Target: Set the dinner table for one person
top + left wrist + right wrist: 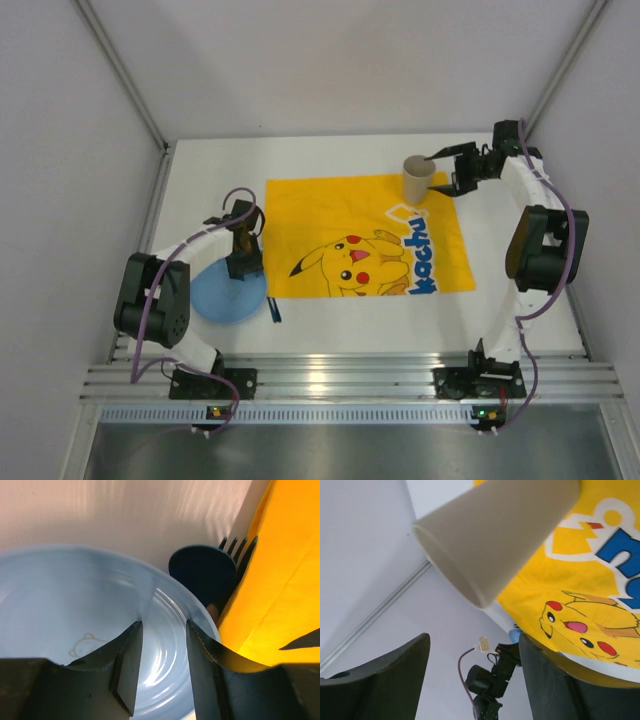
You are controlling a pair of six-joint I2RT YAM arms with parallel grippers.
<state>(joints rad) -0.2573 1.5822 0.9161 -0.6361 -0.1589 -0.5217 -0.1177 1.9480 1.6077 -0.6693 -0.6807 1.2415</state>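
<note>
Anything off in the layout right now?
Blue plate sits off the yellow mat, on bare table left of it, spoon and fork lying between. Cup upright; nothing spilled.

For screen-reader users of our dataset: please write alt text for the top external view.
A white table bears a yellow Pikachu mat. The open right gripper sits beside a beige cup at the mat's far right corner. The open left gripper hangs over a blue plate at the near left, with dark cutlery beside it.
</note>
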